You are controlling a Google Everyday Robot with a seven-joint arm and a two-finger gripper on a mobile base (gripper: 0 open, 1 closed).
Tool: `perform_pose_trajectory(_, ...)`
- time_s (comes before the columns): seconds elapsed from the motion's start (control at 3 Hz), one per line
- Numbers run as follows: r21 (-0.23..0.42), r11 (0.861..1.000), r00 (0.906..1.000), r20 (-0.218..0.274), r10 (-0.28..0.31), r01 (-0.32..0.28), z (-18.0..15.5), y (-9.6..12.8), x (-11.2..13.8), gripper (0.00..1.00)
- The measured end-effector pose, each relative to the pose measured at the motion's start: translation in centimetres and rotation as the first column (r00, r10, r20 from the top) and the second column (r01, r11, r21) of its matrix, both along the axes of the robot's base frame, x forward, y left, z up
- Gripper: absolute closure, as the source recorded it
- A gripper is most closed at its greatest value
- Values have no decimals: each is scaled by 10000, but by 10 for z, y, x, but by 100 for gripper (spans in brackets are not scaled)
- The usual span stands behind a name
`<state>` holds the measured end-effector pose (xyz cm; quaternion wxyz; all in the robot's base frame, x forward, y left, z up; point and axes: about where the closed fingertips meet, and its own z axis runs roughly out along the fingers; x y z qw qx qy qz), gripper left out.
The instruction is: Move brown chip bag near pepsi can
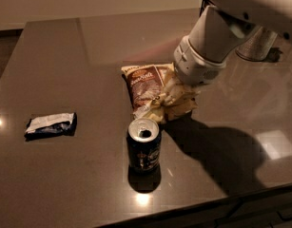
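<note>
The brown chip bag (148, 87) lies on the dark table, brown panel with white script up and cream-yellow edges crumpled at its right. The pepsi can (143, 145) stands upright just in front of the bag, a small gap between them. My gripper (179, 99) comes down from the upper right on the white arm and sits on the bag's right side, its tip buried in the crumpled cream edge.
A small dark blue-and-white packet (51, 125) lies at the left. A silver round container (257, 44) stands at the back right behind the arm. The table's front edge (193, 208) runs close below the can.
</note>
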<state>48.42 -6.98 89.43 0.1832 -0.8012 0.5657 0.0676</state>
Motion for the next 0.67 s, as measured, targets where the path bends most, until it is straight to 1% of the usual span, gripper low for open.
perform_pose_trajectory(0.33, -124, 9998, 9997, -204, 120, -123, -11, -7, -15, 82)
perform_pose_trajectory(0.67, -192, 9996, 9991, -373, 180, -187, -18, -10, -24, 58)
